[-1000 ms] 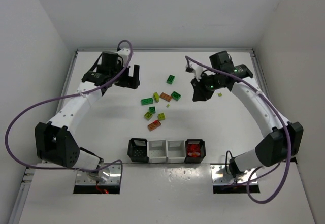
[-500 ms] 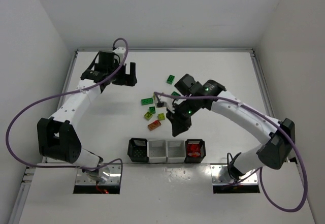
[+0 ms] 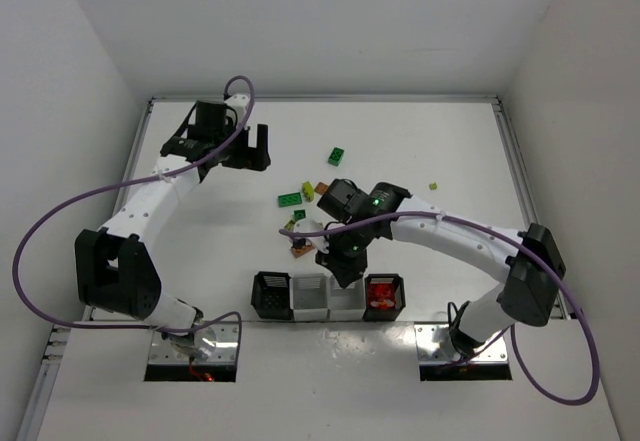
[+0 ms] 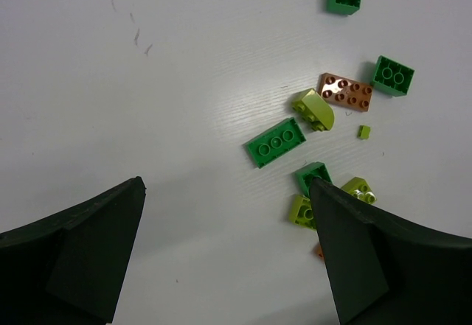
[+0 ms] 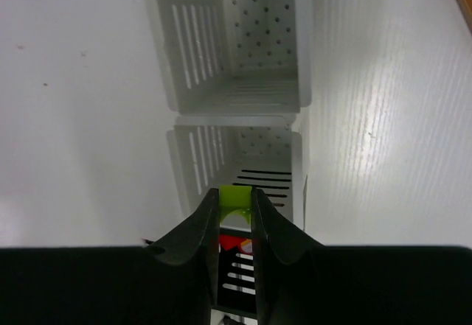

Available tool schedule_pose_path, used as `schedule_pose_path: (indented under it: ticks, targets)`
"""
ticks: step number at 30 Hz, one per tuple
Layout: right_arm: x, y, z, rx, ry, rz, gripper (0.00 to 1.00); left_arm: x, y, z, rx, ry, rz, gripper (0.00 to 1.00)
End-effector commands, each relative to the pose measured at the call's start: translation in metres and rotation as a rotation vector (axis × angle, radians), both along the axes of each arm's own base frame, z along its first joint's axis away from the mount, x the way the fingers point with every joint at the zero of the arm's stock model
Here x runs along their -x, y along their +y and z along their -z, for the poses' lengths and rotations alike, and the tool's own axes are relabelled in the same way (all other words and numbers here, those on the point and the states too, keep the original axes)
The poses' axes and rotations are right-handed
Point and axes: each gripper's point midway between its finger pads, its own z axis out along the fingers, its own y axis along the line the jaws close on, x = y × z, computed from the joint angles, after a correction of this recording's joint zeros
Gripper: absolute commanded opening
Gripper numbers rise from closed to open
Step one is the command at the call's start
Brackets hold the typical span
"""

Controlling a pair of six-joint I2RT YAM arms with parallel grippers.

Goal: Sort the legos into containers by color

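Right gripper [image 5: 235,204] is pinched on a little yellow-green lego [image 5: 235,194], hanging right over the near wall of the nearer white bin [image 5: 193,164]. Beyond that bin and touching it sits a second white bin [image 5: 166,45]. On its near side there's a black slotted bin [image 5: 236,260] with red bits [image 5: 234,243] inside, mostly hidden by the fingers [image 5: 198,229].

No writing, number or brand mark can be read in any view; the studs of the legos [image 4: 275,141] are too small to show lettering; the walls of the containers [image 5: 262,30] carry only holes and slots.
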Motion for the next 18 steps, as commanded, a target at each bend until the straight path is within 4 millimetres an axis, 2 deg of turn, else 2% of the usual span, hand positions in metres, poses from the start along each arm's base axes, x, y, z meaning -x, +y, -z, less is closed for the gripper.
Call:
schedule_pose_path:
  ticks: [1, 2, 5, 8, 12, 15, 18]
  targets:
    - [-0.009, -0.001, 0.007, 0.027, -0.068, 0.023, 0.20, -0.001, 0.000, -0.018, 0.012, -0.050, 0.010, 1.00]
    - [-0.009, -0.001, 0.007, 0.027, -0.068, 0.023, 0.28, -0.001, 0.000, -0.018, 0.012, -0.050, 0.010, 1.00]
    - [-0.009, -0.001, 0.007, 0.027, -0.068, 0.023, 0.41, -0.002, 0.000, -0.014, 0.010, -0.039, 0.010, 1.00]
    - [-0.008, 0.001, 0.004, 0.020, -0.060, 0.020, 0.46, -0.003, -0.001, -0.010, 0.008, -0.030, 0.010, 1.00]
    - [-0.008, 0.004, -0.005, -0.002, -0.063, 0.018, 0.48, -0.003, -0.001, -0.010, 0.008, -0.030, 0.010, 1.00]
    - [-0.046, 0.002, -0.020, -0.026, -0.168, 0.185, 0.42, -0.003, -0.001, -0.010, 0.008, -0.030, 0.010, 1.00]
    - [-0.102, -0.016, -0.032, -0.031, -0.304, 0.410, 0.36, -0.003, 0.000, -0.010, 0.002, -0.033, 0.016, 1.00]
